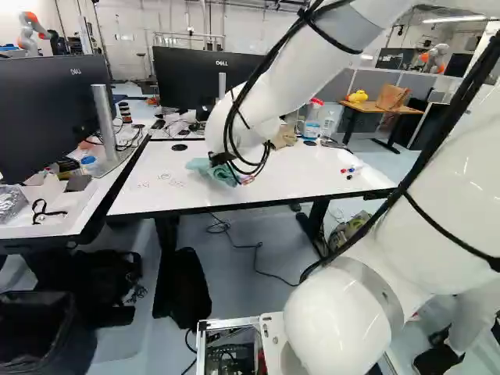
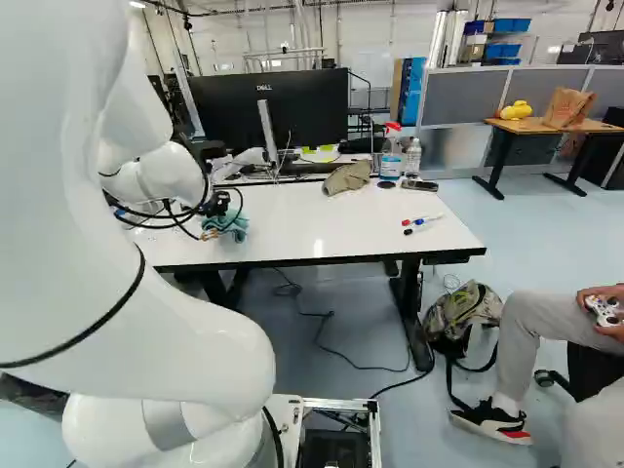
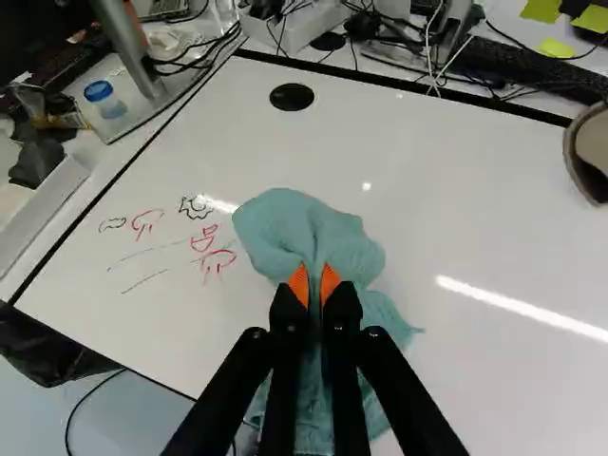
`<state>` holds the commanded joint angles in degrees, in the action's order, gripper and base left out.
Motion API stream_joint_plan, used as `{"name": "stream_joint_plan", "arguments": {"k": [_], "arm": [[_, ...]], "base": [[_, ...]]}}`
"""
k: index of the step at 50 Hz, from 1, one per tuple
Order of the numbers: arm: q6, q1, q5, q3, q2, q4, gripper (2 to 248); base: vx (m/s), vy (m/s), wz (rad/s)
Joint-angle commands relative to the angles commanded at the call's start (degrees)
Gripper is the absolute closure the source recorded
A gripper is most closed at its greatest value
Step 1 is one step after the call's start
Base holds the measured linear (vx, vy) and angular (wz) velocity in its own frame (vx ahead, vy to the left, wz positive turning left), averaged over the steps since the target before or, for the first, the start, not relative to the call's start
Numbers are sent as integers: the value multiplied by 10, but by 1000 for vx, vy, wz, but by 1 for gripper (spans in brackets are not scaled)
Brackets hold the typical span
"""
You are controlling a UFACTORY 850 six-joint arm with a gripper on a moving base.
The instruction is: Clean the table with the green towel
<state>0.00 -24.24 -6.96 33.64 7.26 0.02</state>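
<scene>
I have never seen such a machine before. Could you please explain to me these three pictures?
The machine is one white robot arm with a black gripper. Two pictures come from cameras on its base, behind the arm, one left and one right. The third comes from its wrist, looking along the gripper. All show the same white table. The gripper holds a green towel, pinched between two fingers with orange pads; the towel is held above the table. Beside it are red and dark drawings. Also on the table are markers, a spray bottle and a brown fabric item.
</scene>
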Motion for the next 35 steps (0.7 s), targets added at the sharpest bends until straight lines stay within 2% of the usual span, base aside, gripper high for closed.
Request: {"name": "stream_joint_plan", "arguments": {"k": [35], "arm": [[0,-59,0,58,-42,0,215]], "base": [[0,0,0]]}}
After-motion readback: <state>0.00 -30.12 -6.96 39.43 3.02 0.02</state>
